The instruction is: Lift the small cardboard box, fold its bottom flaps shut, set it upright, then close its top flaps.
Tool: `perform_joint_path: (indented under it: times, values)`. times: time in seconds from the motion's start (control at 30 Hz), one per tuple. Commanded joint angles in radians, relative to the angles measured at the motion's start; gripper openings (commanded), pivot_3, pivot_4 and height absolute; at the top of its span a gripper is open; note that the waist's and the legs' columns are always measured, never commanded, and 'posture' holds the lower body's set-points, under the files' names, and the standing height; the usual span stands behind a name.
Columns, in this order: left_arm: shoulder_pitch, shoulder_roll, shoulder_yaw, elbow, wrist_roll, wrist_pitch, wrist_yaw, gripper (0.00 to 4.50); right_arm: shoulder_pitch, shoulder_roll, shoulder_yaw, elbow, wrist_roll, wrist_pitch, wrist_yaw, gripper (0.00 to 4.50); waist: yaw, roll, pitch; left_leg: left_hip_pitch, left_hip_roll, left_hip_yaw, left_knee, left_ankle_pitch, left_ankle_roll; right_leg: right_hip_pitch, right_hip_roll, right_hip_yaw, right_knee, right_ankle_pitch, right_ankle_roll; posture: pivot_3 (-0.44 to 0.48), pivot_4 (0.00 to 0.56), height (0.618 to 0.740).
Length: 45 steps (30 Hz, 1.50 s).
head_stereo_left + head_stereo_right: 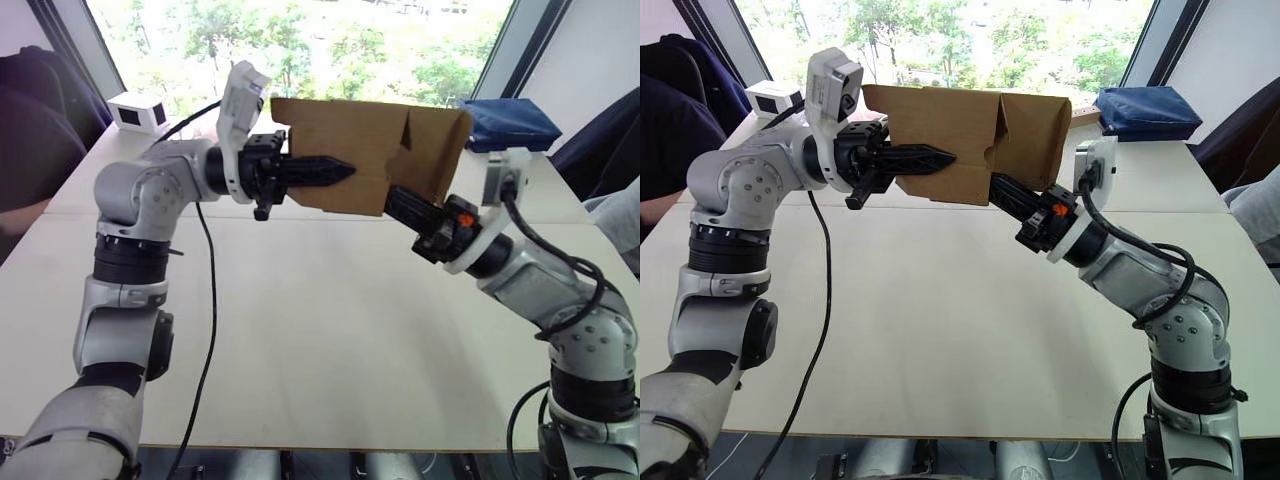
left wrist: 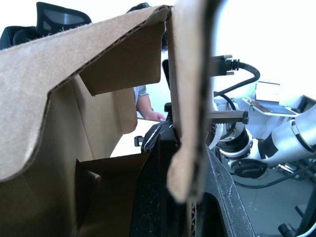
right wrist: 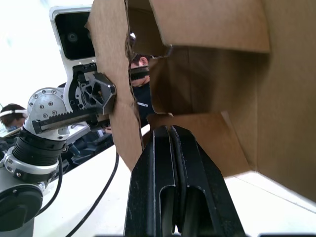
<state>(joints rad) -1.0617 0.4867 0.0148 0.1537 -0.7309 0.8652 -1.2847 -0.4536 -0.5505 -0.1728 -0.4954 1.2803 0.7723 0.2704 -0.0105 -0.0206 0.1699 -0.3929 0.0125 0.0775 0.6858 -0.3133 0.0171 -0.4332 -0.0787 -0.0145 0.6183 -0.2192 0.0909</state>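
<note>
Head view: small cardboard box [image 1: 345,150] sideways, lengthwise left-right.

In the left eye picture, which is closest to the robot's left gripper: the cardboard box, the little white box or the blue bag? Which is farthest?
From the left gripper:
1. small cardboard box, held against it, above the table.
2. white box, far left corner.
3. blue bag, far right.

The small, plain brown corrugated cardboard box [image 1: 372,152] hangs in the air well above the white table [image 1: 330,330], lying on its side with its long axis running across the table and its open ends facing left and right. Its walls are unprinted and it stands open as a hollow sleeve, the inside showing bare brown board. The brown cardboard flaps [image 3: 210,22] hinged at its rim stand loose and unfolded, some angled inward over the opening.
</note>
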Motion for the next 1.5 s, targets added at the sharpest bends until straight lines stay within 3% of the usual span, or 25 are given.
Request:
perform_joint_path:
  times: [0.03, 0.27, 0.47, 0.53, 0.63, 0.83, 0.9, 1.0, 1.07, 1.5]
  values:
    - [-0.016, 0.008, 0.013, -0.014, -0.004, -0.023, 0.001, 0.00, -0.008, -0.037, -0.053, -0.033, 0.031, -0.002, 0.014, 0.02, 0.000, 0.000, 0.000, 0.000, 0.000, 0.000, 0.000, 0.000, 0.000, 0.000, 0.000, 0.000, 0.000, 0.000, 0.000, 0.000, 0.150, 0.740]
    - [-0.037, 0.020, 0.027, 0.043, 0.013, -0.059, 0.000, 0.00, 0.082, -0.201, -0.269, -0.038, 0.295, 0.030, 0.015, 0.02, 0.002, 0.000, 0.000, 0.000, 0.000, 0.000, 0.000, 0.000, 0.000, 0.000, -0.001, 0.000, 0.000, 0.000, 0.000, 0.000, 0.150, 0.740]
    - [-0.049, 0.026, 0.032, 0.064, 0.007, -0.068, -0.010, 0.00, 0.131, -0.259, -0.375, 0.023, 0.364, 0.004, -0.004, 0.02, -0.002, 0.000, 0.000, 0.001, 0.000, 0.000, 0.000, 0.000, 0.000, 0.001, 0.000, 0.000, 0.000, 0.000, 0.000, 0.000, 0.150, 0.740]
    - [-0.040, 0.027, 0.035, 0.035, -0.015, -0.045, -0.014, 0.00, 0.112, -0.226, -0.363, 0.105, 0.213, -0.063, -0.022, 0.02, -0.001, 0.000, 0.000, 0.001, 0.000, 0.000, 0.000, 0.000, 0.000, 0.000, 0.000, 0.000, 0.000, 0.000, 0.000, 0.000, 0.150, 0.740]
    - [-0.023, 0.028, 0.031, -0.020, -0.044, -0.014, -0.015, 0.00, 0.071, -0.201, -0.245, 0.216, -0.038, -0.133, -0.001, 0.02, -0.002, 0.000, 0.000, 0.000, 0.000, 0.001, 0.000, 0.000, 0.000, 0.001, 0.000, 0.001, -0.001, 0.000, 0.000, 0.000, 0.150, 0.740]
    - [-0.024, 0.027, 0.037, -0.039, -0.062, 0.003, 0.000, 0.00, -0.041, -0.109, -0.154, 0.325, -0.198, -0.188, 0.049, 0.02, -0.002, 0.003, 0.001, 0.000, 0.000, 0.001, 0.000, 0.000, 0.000, -0.001, 0.001, 0.002, 0.001, 0.000, 0.001, 0.000, 0.150, 0.740]
    - [-0.025, 0.026, 0.039, -0.037, -0.064, 0.002, 0.004, 0.00, -0.062, -0.068, -0.134, 0.316, -0.202, -0.190, 0.070, 0.02, -0.002, 0.003, 0.001, 0.000, 0.000, 0.001, 0.000, 0.000, 0.000, -0.001, 0.001, 0.001, 0.001, 0.000, 0.001, 0.000, 0.150, 0.740]
    - [-0.026, 0.028, 0.037, -0.029, -0.061, -0.004, 0.006, 0.00, -0.087, -0.019, -0.125, 0.286, -0.185, -0.173, 0.077, 0.68, -0.003, 0.003, 0.001, 0.000, 0.000, 0.001, 0.000, 0.000, 0.000, -0.001, 0.001, 0.001, 0.001, 0.000, 0.001, 0.000, 0.150, 0.740]
    - [-0.028, 0.027, 0.038, -0.020, -0.057, -0.009, 0.009, 0.00, -0.097, 0.003, -0.134, 0.276, -0.147, -0.151, 0.085, 1.51, -0.002, 0.003, 0.001, 0.000, 0.000, 0.001, 0.000, 0.000, 0.000, -0.001, 0.000, 0.001, 0.001, 0.000, 0.001, 0.000, 0.150, 0.740]
    - [-0.058, 0.015, 0.035, 0.078, -0.033, -0.053, 0.019, 0.00, -0.050, 0.098, -0.155, 0.097, 0.099, -0.085, -0.006, 1.51, -0.002, 0.003, 0.001, 0.000, 0.000, 0.001, 0.000, 0.000, 0.000, -0.001, 0.000, 0.001, 0.001, 0.001, 0.001, 0.000, 0.150, 0.740]
